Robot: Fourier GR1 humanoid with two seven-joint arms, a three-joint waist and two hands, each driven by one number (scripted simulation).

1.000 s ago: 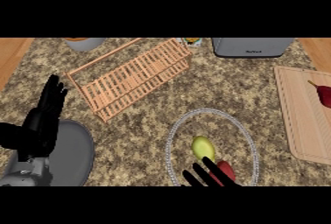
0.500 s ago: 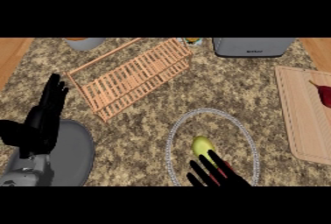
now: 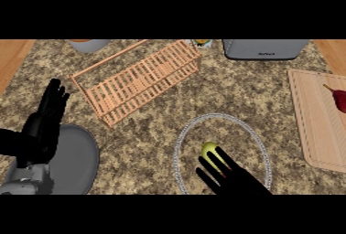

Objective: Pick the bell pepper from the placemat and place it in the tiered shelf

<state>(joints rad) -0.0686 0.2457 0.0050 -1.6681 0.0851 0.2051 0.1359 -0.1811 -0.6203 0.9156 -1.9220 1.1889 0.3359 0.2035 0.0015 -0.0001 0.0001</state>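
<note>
The yellow-green bell pepper lies on the round grey-rimmed placemat, with the spread, straight fingers of the right hand laid over its near side but not curled round it; the left hand rests open, fingers up, at the left edge above a grey plate. The wooden tiered shelf lies well apart to the upper left; a wooden board at right carries a red pepper; a grey appliance at the top bears writing too small to read.
</note>
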